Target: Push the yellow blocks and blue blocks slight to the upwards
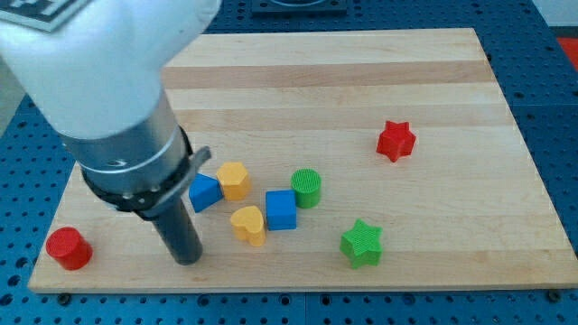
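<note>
Blue + yellow blocks sit clustered low on the wooden board, left of centre: blue wedge-like block touching yellow hexagon block, w/ yellow heart block just beside blue cube below them. My tip (plain rod, no fingers, holding nothing) rests on the board just left of and below the blue wedge. Green cylinder touches the cube's upper right. Green star near the bottom, red star well apart at right, red cylinder at bottom-left corner.
</note>
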### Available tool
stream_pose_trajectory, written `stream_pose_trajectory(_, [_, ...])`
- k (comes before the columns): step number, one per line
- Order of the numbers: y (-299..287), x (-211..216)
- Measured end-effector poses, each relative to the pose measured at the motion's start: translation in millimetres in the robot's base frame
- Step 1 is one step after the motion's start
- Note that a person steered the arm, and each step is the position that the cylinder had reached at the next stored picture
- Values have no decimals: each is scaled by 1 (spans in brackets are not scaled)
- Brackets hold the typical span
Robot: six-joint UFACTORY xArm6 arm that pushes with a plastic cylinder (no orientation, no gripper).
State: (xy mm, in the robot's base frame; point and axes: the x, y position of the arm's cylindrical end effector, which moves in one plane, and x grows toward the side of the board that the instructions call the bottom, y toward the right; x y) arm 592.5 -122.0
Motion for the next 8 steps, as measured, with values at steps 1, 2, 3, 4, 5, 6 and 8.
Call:
stream_pose_trajectory(1, [37,0])
stream_pose_trajectory(2, [84,0])
stream_pose_trajectory(3, [107,-1])
stream_pose_trajectory(4, [114,-20])
stream_pose_trajectory(5, [109,-29])
stream_pose_trajectory(6, [105,-33])
stream_pose_trajectory(8, [84,-53])
